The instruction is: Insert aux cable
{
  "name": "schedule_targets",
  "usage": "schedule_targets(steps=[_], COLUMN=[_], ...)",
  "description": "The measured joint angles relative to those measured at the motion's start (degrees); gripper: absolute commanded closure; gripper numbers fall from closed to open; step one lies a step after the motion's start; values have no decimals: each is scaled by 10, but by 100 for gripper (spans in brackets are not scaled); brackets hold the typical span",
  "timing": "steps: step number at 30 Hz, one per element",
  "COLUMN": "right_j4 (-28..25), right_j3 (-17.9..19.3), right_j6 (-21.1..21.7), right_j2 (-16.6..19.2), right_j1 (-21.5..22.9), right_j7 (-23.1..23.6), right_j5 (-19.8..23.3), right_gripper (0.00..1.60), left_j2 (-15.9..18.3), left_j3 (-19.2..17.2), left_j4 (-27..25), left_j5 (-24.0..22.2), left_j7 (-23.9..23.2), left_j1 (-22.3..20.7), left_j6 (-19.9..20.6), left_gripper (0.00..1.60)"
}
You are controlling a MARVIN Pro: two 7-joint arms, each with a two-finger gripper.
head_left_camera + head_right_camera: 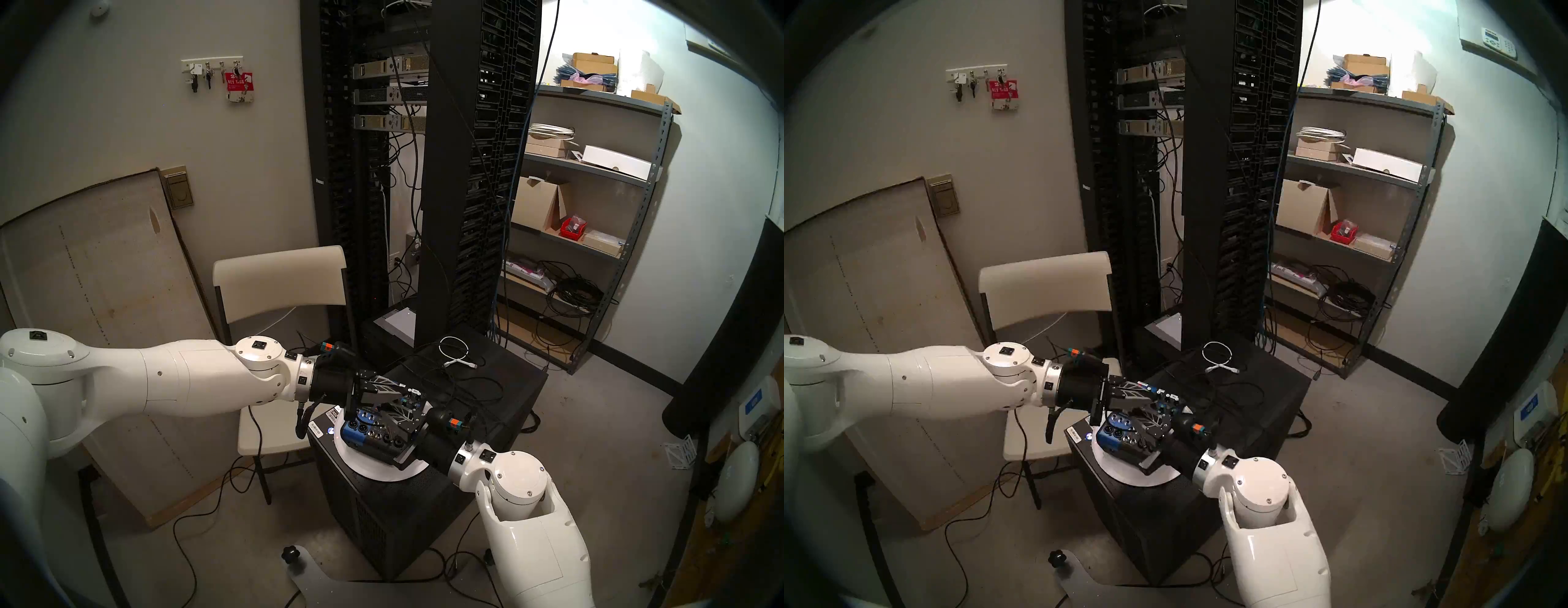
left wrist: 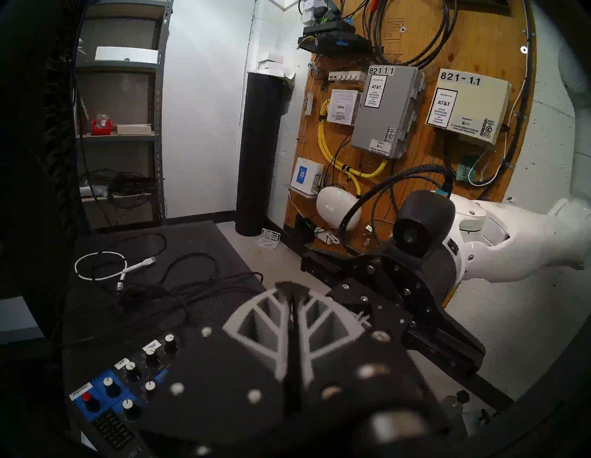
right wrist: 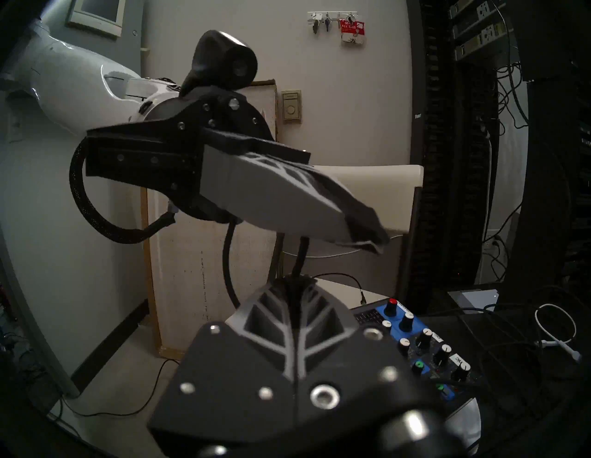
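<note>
**End effectors clenched, crossed over the mixer**

Both are up over the bench. The left end effector (image 2: 289, 288) reaches in from the left side, its grey-ribbed fingers nearly closed with a small gap between them. The right end effector (image 3: 295, 281) comes up from the near right, shut tight. From the right wrist, the left one's fingers cross just above and beyond the right one's tips.

On to the containers. A flat white round plate (image 1: 407, 473) sits on the black perforated bench (image 1: 509, 382). It carries one thing: a small black-and-blue audio mixer with rows of knobs (image 1: 369, 437). On the grey metal shelf against the far wall, a small red plastic bin (image 1: 572, 229) holds something clear-wrapped, too small to make out.

Now the thin black aux cable with a slim plug at its end (image 3: 362, 296). It arcs out from just past the right end effector's tips and its plug droops against the seat of the cream folding chair (image 1: 280, 276), just beside the mixer's far corner. I cannot tell whether those closed fingers pinch it. The left end effector likely has something thin between its pads.

Behind the mixer, a tangle of loose black cables (image 2: 179, 288) sprawls on the bench, with a coiled white cable (image 1: 456, 352) beyond it, well apart from both end effectors.
</note>
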Motion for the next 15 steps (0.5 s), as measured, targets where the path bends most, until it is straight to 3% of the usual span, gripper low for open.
schedule_targets(steps=[15], right_j4=[11], right_j3=[-5], right_j6=[-5], right_j2=[0], right_j1=[7], right_j7=[-4], right_j5=[-4], right_gripper=[160], left_j2=[-3], left_j3=[0], left_j4=[0], left_j5=[-2], left_j7=[-2], left_j1=[0], left_j6=[-1], left_gripper=[160])
